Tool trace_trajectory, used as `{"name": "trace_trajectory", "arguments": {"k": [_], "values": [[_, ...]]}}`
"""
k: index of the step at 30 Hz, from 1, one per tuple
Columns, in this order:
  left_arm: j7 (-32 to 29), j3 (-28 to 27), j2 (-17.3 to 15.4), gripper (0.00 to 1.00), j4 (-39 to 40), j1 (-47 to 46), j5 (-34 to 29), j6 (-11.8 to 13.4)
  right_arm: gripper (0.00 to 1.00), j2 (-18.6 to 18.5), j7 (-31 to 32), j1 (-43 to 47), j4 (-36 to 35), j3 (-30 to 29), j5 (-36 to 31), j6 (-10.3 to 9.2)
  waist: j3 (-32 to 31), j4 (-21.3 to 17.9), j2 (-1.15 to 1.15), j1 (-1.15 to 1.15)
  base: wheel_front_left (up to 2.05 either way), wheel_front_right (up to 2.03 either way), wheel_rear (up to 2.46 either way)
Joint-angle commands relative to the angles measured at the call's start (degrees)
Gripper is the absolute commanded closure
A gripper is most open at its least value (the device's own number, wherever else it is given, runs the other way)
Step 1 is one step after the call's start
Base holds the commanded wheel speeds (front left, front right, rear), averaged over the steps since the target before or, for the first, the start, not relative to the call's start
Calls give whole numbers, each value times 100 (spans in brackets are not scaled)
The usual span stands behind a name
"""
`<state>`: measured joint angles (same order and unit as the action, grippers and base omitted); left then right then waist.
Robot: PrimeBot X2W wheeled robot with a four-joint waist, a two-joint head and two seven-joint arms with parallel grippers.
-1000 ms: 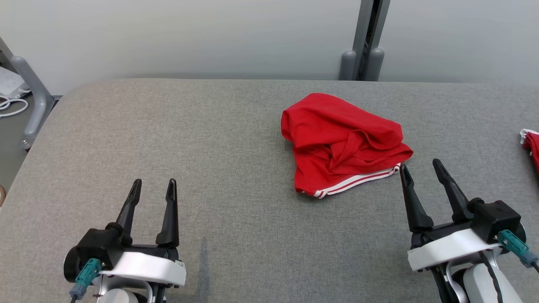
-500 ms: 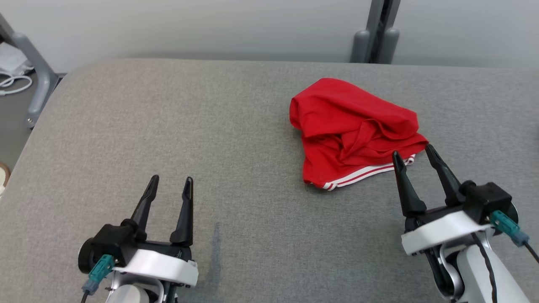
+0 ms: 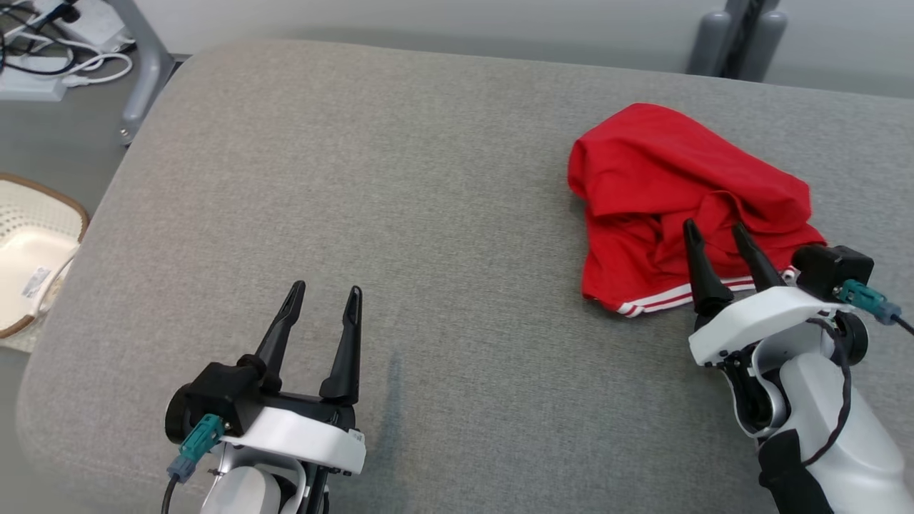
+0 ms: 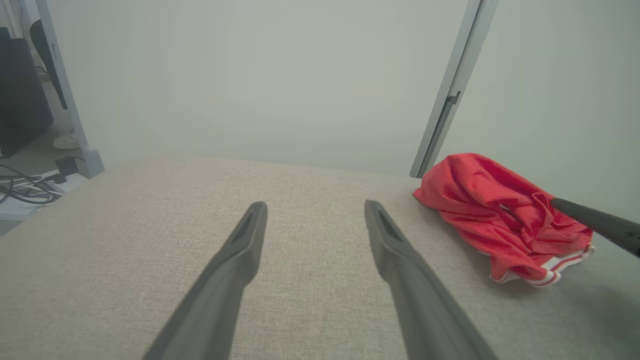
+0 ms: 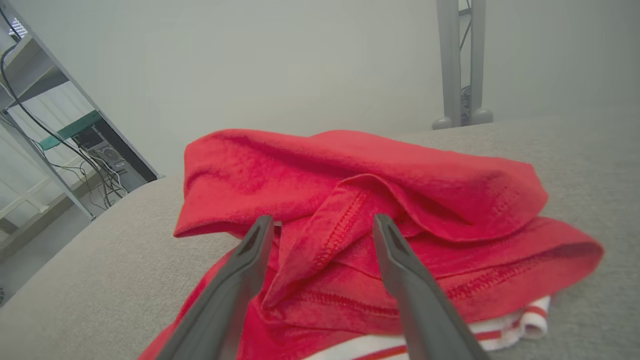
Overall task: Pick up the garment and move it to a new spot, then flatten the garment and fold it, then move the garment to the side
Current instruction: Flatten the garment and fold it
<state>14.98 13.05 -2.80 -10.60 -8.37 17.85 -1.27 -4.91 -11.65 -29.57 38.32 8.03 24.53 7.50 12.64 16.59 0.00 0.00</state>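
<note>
The garment point(image 3: 664, 185) is red cloth with white stripes along one hem, lying crumpled at the right of the grey padded table point(image 3: 357, 178). My right gripper point(image 3: 714, 230) is open, its two fingers reaching over the garment's near folds; whether they touch the cloth I cannot tell. In the right wrist view the garment point(image 5: 360, 200) bulks just ahead, a stitched fold lying between the fingers of the right gripper point(image 5: 322, 221). My left gripper point(image 3: 325, 291) is open over bare table at the lower left, well apart from the cloth. The left wrist view has the garment point(image 4: 495, 210) far right.
A pale woven basket point(image 3: 32, 257) sits on the floor off the table's left edge. Cables and a metal frame leg point(image 3: 139, 57) are at the back left, and a grey post point(image 3: 735, 36) stands behind the table's far edge.
The head camera has swung left and down, shifting the whole picture. My right gripper has moved forward from the striped hem onto the garment's folds. The left gripper holds its place, open.
</note>
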Motion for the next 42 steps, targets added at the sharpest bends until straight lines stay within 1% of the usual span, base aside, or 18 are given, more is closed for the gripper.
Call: {"name": "trace_trajectory", "arguments": {"k": [1, 6, 7, 9, 15, 20, 27, 29, 32, 34, 36, 39, 42], "values": [[23, 4, -24, 0, 9, -53, 51, 42, 0, -15, 53, -110, 181, -71, 115, -2, 47, 114, 0, 0, 0, 0, 0], [23, 43, -22, 0, 16, -18, 92, 77, 0, 10, 137, -343, 634, -140, 398, -2, 69, 215, 0, 0, 0, 0, 0], [23, 47, -22, 0, 17, -14, 100, 87, 16, 17, 128, -375, 679, -138, 467, -2, 71, 225, 0, 0, 0, 0, 0], [23, 56, -22, 0, 19, -8, 103, 96, 99, 19, 76, -427, 741, -135, 595, -2, 75, 231, 0, 0, 0, 0, 0], [23, 67, -21, 0, -7, 10, 127, 128, 100, -58, -201, -544, 679, -140, 782, -2, 31, 163, 0, 0, 0, 0, 0], [23, 95, -21, 0, -37, 33, 141, 122, 100, -220, -346, -627, 299, -545, 1163, -2, -119, 24, 0, 0, 0, 0, 0], [23, 121, -22, 0, -78, 133, 170, 123, 100, -848, -360, -1044, -473, -1412, 1715, -2, -430, -146, 0, 0, 0, 0, 0], [23, 136, -24, 0, -95, 185, 194, 126, 100, -1051, -360, -1264, -549, -1605, 1752, -2, -524, -156, 0, 0, 0, 0, 0], [23, 186, -23, 0, -121, 235, 227, 127, 100, -1318, -287, -1683, -606, -1696, 1612, -2, -658, -128, 0, 0, 0, 0, 0], [23, 222, -22, 0, -122, 296, 247, 122, 100, -1428, -216, -2006, -635, -1662, 1480, -2, -730, -86, 0, 0, 0, 0, 0], [23, 251, -23, 0, -115, 353, 266, 124, 100, -1474, -117, -2308, -690, -1440, 1239, -1, -790, -25, 0, 0, 0, 0, 0], [23, 302, -23, 0, -105, 409, 284, 128, 100, -1289, 65, -2722, -853, -938, 1073, -1, -844, 86, 0, 0, 0, 0, 0], [23, 326, -22, 0, -108, 445, 313, 144, 100, -976, 258, -2914, -990, -197, 926, -2, -877, 197, 0, 0, 0, 0, 0]]}}
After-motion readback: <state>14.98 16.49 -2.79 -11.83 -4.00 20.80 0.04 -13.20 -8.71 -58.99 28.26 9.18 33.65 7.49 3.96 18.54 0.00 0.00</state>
